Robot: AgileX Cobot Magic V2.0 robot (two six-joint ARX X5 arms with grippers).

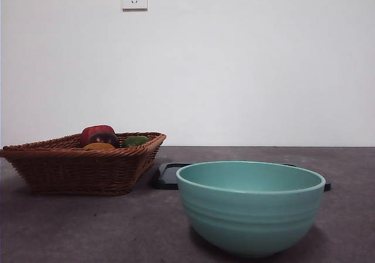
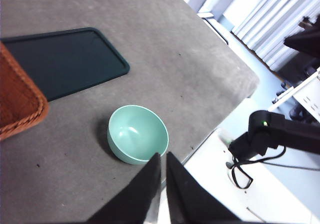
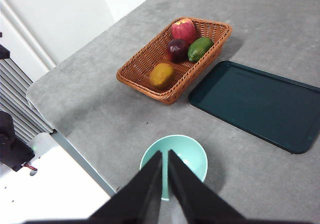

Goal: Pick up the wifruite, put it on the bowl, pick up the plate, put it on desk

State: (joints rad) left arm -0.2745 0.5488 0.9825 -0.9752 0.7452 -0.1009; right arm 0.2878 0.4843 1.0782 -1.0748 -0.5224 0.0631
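While both arms wait high above the surface (image 3: 90,99), the left end effector (image 2: 162,156) and right end effector (image 3: 165,154) show jaws nearly closed, holding nothing. Wifruite (image 3: 162,75) lies in the wicker basket (image 3: 140,67), well apart from the empty bowl (image 1: 251,207). Probably light, firm, slightly rough-skinned; best gripped across its short axis

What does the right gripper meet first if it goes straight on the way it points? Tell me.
Most likely the bowl. The right gripper has its jaws almost together, and in its wrist view the tips lie over the bowl's empty inside. Depth is unclear from here, so this is a judgement. The basket with the fruit lies farther off.
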